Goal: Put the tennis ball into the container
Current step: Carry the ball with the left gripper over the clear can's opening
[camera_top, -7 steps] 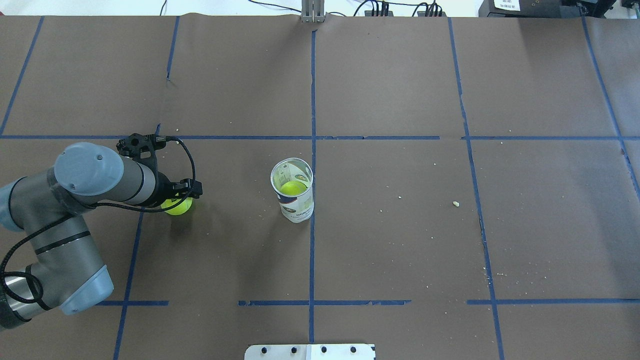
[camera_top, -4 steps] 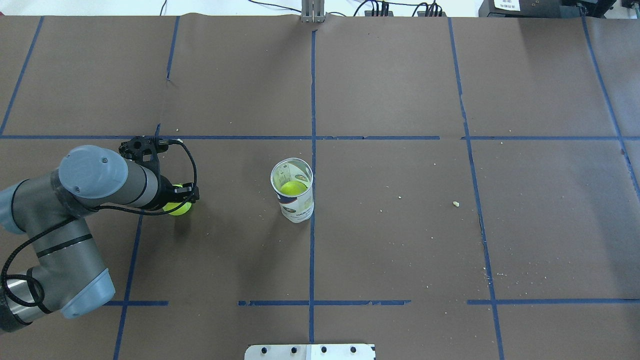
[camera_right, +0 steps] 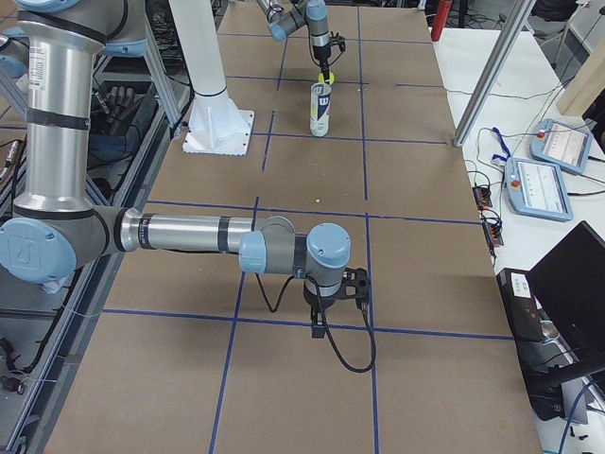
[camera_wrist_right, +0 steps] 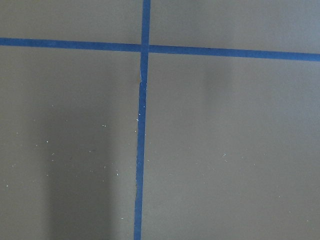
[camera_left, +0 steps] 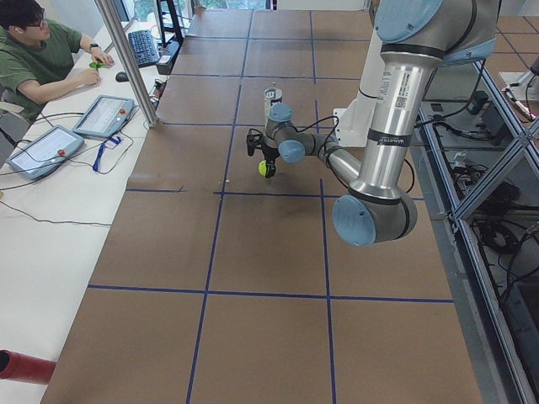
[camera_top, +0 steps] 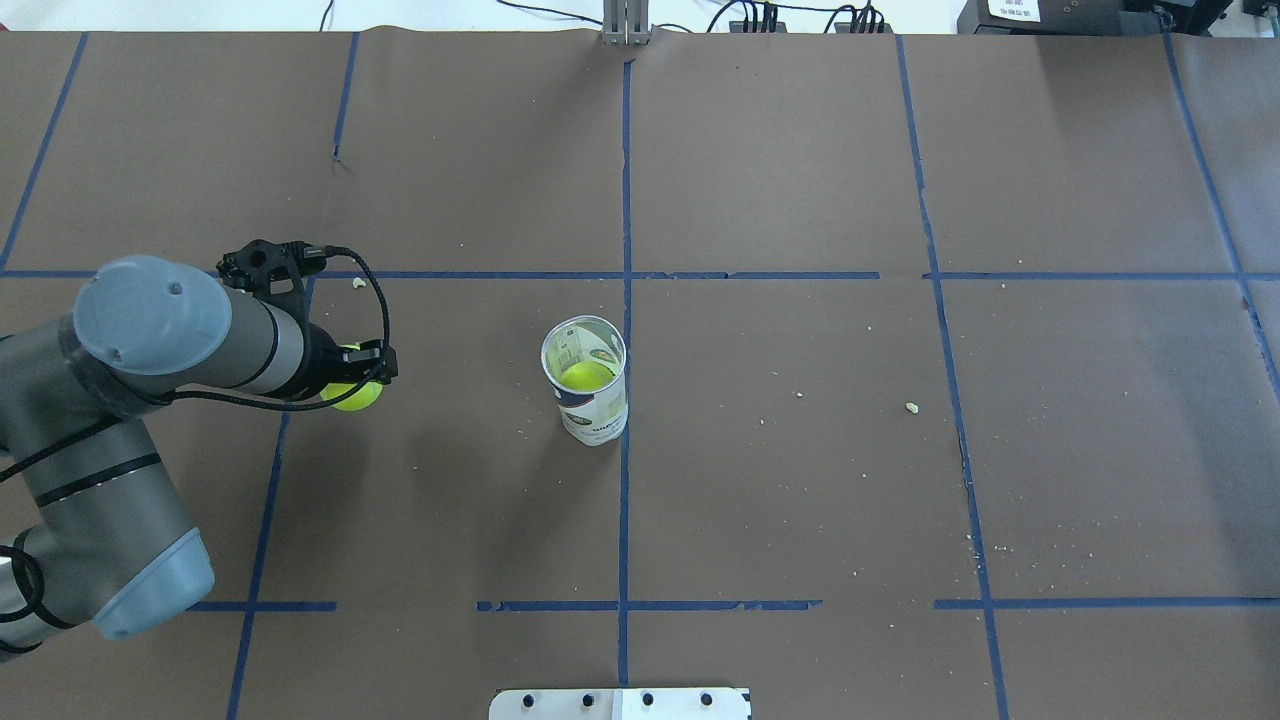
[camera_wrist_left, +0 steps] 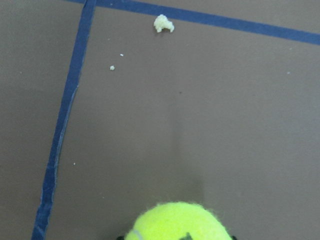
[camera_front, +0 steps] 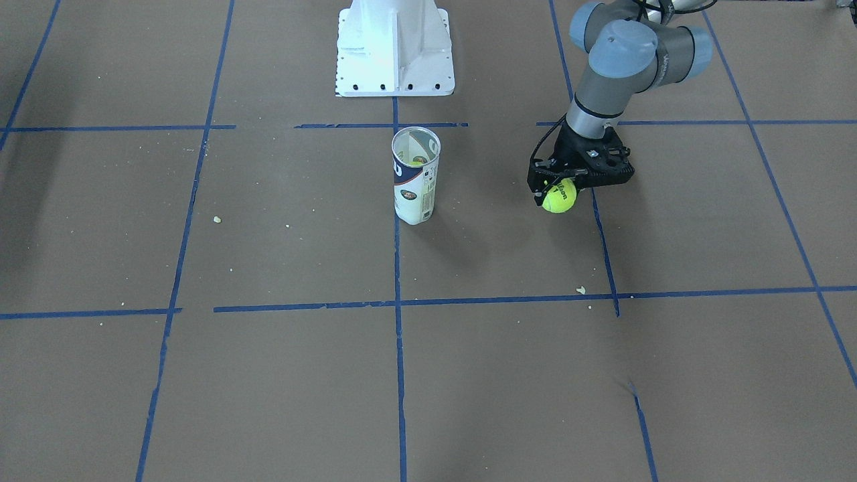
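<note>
My left gripper [camera_top: 356, 378] is shut on the yellow-green tennis ball [camera_top: 352, 394], which hangs a little above the brown table. "Wilson 1" lettering shows on the ball [camera_front: 560, 196], and its top fills the bottom edge of the left wrist view [camera_wrist_left: 177, 223]. The container [camera_top: 588, 396] stands upright at the table's middle, well to the right of the held ball, with another yellow-green ball [camera_top: 586, 376] inside. From across the table the container [camera_front: 415, 177] shows its white and navy label. My right gripper [camera_right: 337, 305] hovers low over the table far from both; I cannot tell its state.
The white robot base [camera_front: 395, 47] stands behind the container. Blue tape lines cross the brown paper, and a pale crumb [camera_wrist_left: 163, 23] lies ahead of the held ball. An operator [camera_left: 42, 59] sits at a side desk with tablets, beside a metal post [camera_left: 126, 59].
The left arm has risen and pulled slightly toward the far side, carrying the tennis ball up off the table. The container has not moved.
</note>
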Tool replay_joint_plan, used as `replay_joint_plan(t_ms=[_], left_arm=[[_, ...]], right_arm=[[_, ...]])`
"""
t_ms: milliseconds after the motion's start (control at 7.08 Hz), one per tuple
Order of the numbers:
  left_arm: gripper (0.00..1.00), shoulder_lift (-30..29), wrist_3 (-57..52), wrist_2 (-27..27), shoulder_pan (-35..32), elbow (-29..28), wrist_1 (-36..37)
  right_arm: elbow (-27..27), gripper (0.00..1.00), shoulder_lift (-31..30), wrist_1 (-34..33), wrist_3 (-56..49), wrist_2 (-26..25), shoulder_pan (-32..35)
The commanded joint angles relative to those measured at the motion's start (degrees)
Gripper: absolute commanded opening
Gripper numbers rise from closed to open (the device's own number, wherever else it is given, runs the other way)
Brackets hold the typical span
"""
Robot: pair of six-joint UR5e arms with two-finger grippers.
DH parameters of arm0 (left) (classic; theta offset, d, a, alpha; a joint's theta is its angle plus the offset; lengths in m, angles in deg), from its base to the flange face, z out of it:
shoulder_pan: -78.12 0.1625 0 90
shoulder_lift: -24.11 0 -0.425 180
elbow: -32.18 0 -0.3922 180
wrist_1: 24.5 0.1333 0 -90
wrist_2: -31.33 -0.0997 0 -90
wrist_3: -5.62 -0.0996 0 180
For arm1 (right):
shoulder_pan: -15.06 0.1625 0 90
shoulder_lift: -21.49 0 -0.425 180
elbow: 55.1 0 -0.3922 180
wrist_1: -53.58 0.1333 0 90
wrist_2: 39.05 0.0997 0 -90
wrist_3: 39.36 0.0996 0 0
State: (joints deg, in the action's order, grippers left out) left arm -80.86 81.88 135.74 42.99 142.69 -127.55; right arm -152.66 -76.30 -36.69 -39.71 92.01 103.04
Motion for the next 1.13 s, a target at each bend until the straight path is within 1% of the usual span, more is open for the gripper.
replay_joint_plan(t_ms=[0, 283, 424, 565, 707, 848, 989], left_arm=[[0.0, -8.3, -0.2, 0.5, -3.2, 5.7, 14.5], [0.0, -17.1, 0.5, 4.5, -3.5, 8.2, 27.4], [0.0, -24.5, 2.6, 5.5, -3.2, 7.4, 35.9], [0.0, -28.8, 5.8, 6.8, -3.1, 7.2, 38.9], [0.0, -34.2, 11.0, 7.1, -2.9, 2.0, 38.9], [0.0, -39.3, 14.0, 7.1, -1.7, -4.2, 38.8], [0.0, -41.0, 14.6, 6.9, -0.7, -6.3, 38.7]], right_arm=[[0.0, 1.0, 0.0, 0.0, 0.0, 0.0, 0.0], [0.0, 1.0, 0.1, 0.0, 0.0, 0.0, 0.0], [0.0, 1.0, 0.0, 0.0, 0.0, 0.0, 0.0], [0.0, 1.0, 0.1, 0.0, 0.0, 0.0, 0.0], [0.0, 1.0, 0.1, 0.0, 0.0, 0.0, 0.0], [0.0, 1.0, 0.0, 0.0, 0.0, 0.0, 0.0], [0.0, 1.0, 0.1, 0.0, 0.0, 0.0, 0.0]])
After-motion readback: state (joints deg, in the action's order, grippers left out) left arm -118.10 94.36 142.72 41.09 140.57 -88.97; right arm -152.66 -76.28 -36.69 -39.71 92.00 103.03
